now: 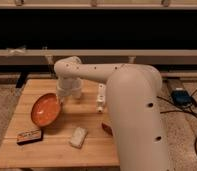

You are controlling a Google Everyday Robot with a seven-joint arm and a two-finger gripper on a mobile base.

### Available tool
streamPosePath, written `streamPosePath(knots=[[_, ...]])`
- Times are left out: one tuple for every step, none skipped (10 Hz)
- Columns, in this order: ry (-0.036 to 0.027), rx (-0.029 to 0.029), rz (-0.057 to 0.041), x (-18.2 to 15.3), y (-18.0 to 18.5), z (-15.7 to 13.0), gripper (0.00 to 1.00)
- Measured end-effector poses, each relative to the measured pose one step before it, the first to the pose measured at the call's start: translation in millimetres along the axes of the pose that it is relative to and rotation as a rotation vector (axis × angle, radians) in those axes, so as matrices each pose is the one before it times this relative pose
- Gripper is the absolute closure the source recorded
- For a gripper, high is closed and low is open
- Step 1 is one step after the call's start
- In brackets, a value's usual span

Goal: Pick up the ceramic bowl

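Observation:
The ceramic bowl (45, 109) is round, orange-red with a darker rim, and sits at the left of the wooden table (57, 152). It is tilted, with its right rim raised. My gripper (62, 98) hangs below the white wrist at the bowl's right rim and is shut on that rim. The large white arm (134, 115) reaches in from the right and hides the table's right side.
A dark snack bar (29, 136) lies at the front left, and a pale packet (78, 137) lies in front of the bowl. A small white object (99, 97) stands mid-table. A small dark red thing (106, 128) lies by the arm. A blue device (182, 96) with cables lies on the floor at the right.

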Motion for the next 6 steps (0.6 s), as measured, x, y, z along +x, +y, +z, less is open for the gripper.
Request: streamPosePath(knots=[[-0.00648,-0.01195,-0.00596,0.29,1.97,-4.55,1.00],[-0.01133,-0.02398,-0.01854,0.80,5.68,-7.27,1.00],[-0.00532,-0.01251,-0.00970,0.01,2.29,-4.62,1.00],[0.00200,-0.01598,-0.01327,-0.34,1.76,-3.80,1.00],[0.00243,-0.00537,-0.00389,0.33,-0.94,-1.93,1.00],[0.00152,-0.00027,-0.00077,0.27,0.60,0.67,1.00]])
